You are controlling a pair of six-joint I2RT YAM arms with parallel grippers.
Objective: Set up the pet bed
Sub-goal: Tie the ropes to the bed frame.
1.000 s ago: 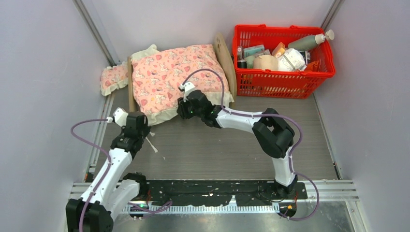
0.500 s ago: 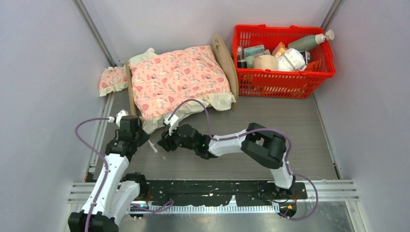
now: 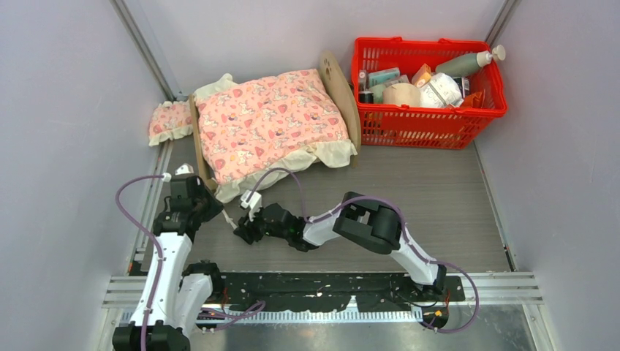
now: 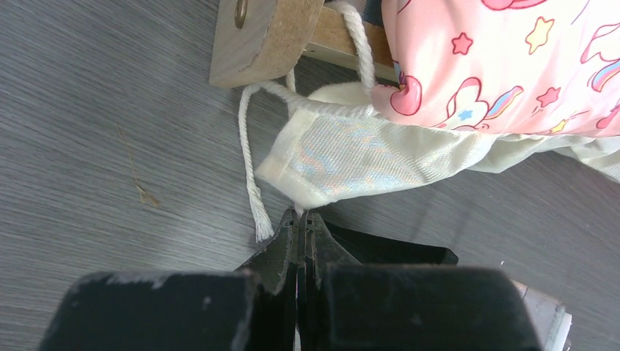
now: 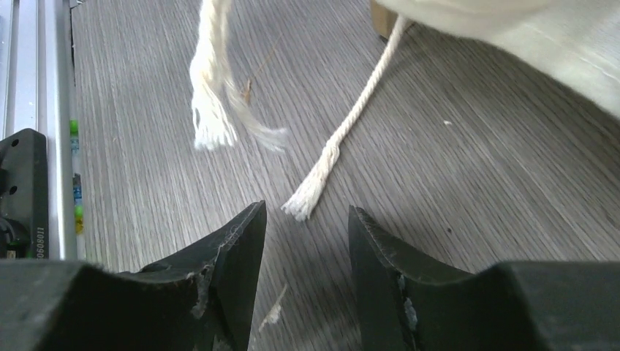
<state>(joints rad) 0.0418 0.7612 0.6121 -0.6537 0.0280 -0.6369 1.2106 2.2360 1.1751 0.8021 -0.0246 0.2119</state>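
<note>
The pet bed [image 3: 335, 76] stands at the back left, its plywood headboard toward the red basket. A pink blanket [image 3: 267, 121] with a cream frill covers its mattress. My left gripper [image 3: 210, 199] [image 4: 301, 216] is at the bed's near left corner, shut on a white rope, below the wooden frame end [image 4: 267, 36]. My right gripper [image 3: 237, 233] [image 5: 307, 210] hovers open just over the table. The frayed end of a white rope [image 5: 343, 139] lies right in front of its fingertips.
A red basket [image 3: 409, 121] full of bottles and packets stands at the back right. A small pink pillow [image 3: 165, 121] lies against the left wall beside the bed. A second frayed rope end [image 5: 210, 121] hangs nearby. Grey walls close in on both sides.
The bed and blanket swung and shifted a little. My right gripper left the blanket, came down and left to the table by the rope, and opened wider. The left gripper drew back slightly, still shut.
</note>
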